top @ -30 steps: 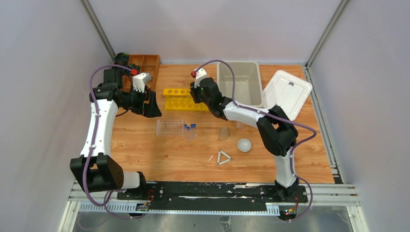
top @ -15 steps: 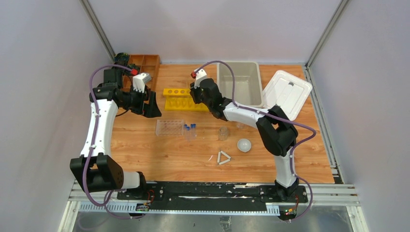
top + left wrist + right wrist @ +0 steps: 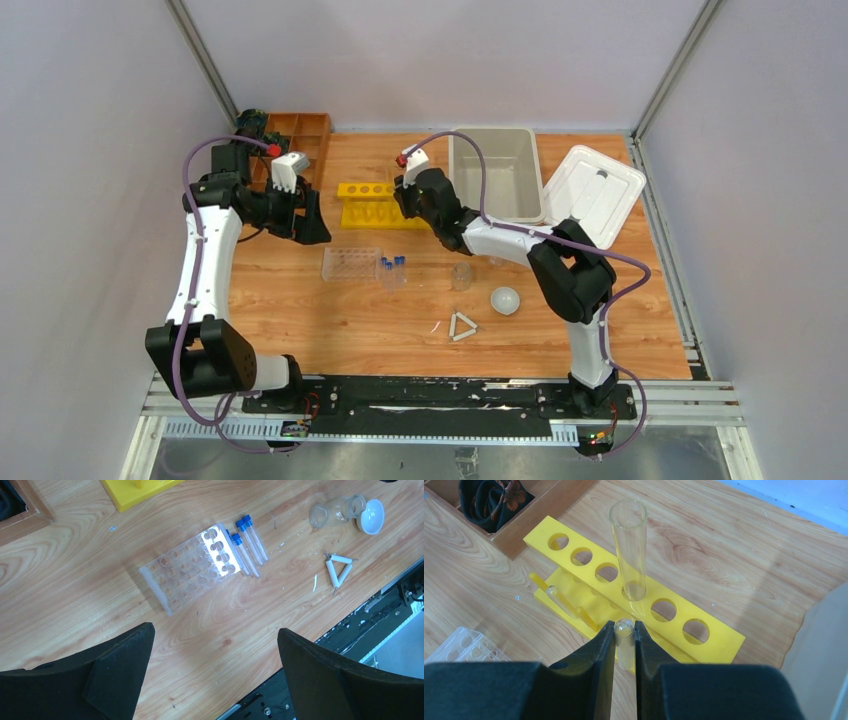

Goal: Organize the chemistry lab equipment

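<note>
My right gripper (image 3: 624,625) is shut on a clear test tube (image 3: 624,642), rounded end forward, just in front of the yellow rack (image 3: 719,635). Another clear tube (image 3: 630,550) stands upright in the rack's fourth hole. In the top view the right gripper (image 3: 408,195) hangs over the yellow rack (image 3: 372,205). My left gripper (image 3: 215,632) is open and empty above bare wood, near the clear plastic rack (image 3: 192,566) and the blue-capped tubes (image 3: 247,545) lying beside it. The beaker (image 3: 332,515), white dish (image 3: 372,516) and white triangle (image 3: 339,571) lie further right.
A grey bin (image 3: 494,172) stands at the back, its white lid (image 3: 593,190) leaning to its right. The wooden compartment tray (image 3: 297,135) with dark objects sits at the back left. A black rail (image 3: 430,390) runs along the table's near edge.
The right gripper with its tube has stayed still over the yellow rack. The left arm has edged a little to the left.
</note>
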Available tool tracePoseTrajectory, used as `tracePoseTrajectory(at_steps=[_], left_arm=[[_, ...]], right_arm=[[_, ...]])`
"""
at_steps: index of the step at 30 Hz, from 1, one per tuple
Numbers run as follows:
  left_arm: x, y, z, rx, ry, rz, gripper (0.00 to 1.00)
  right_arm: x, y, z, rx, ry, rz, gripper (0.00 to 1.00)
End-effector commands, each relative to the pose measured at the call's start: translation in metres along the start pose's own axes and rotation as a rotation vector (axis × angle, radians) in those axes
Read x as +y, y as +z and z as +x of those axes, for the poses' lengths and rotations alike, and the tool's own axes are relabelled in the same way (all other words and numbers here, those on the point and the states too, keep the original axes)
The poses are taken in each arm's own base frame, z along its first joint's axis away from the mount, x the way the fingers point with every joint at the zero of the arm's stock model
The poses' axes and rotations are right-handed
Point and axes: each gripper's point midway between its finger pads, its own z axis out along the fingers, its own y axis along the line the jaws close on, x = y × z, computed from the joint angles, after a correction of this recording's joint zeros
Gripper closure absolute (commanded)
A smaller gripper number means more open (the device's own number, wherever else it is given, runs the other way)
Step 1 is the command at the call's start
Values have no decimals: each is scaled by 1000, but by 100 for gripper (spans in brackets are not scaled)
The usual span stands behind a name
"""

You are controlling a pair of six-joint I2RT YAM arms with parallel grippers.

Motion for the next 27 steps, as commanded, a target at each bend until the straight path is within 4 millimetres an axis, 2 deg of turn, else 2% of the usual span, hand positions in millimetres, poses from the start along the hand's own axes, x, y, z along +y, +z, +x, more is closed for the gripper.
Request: tracePoseTrajectory(at_steps=[1, 10, 15, 20, 27], left_arm=[[3, -2, 0, -7, 13, -9, 0], [4, -3, -1, -10, 8, -8, 0], [3, -3, -1, -13, 8, -8, 0], [3, -4, -1, -14, 10, -9, 0], [4, -4, -2, -15, 8, -11, 0]], right_arm=[[5, 0, -4, -34, -16, 4, 100], [13, -7, -3, -44, -40, -4, 100], [13, -16, -22, -104, -66, 21, 100], [5, -20, -44, -159, -64, 77, 100], [-6, -16, -46, -168, -94, 134, 100]])
